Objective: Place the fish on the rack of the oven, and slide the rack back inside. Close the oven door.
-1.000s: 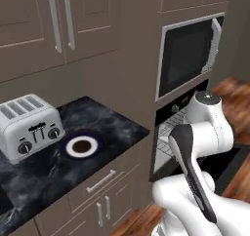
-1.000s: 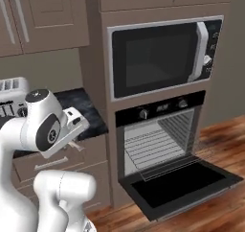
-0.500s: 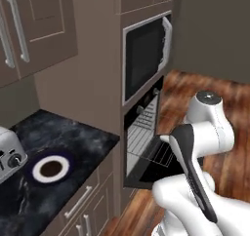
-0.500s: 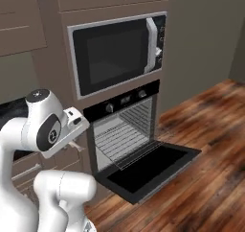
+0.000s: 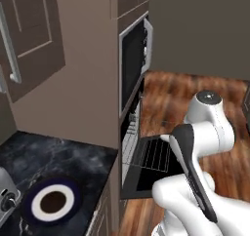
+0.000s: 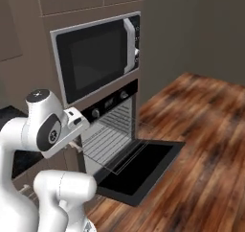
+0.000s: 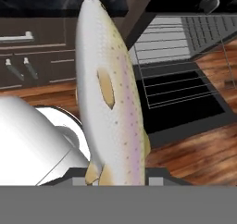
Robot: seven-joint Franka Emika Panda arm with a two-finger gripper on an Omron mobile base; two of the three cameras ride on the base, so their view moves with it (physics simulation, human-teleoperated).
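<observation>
Whole view swung from counter toward the oven, toaster nearly out.

The oven stands directly below the microwave. The oven door lies open in front of the oven, the rack pulled out above it. A plate sits on the counter left of the oven, a toaster beside it.

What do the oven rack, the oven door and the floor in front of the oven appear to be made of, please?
The rack looks like thin bright metal wire: many silvery parallel bars. The oven door, lying open, seems a dark grey frame, probably metal, around a large black glossy pane, likely glass. The floor looks like polished reddish-brown wood planks, with visible grain and a soft sheen.
</observation>
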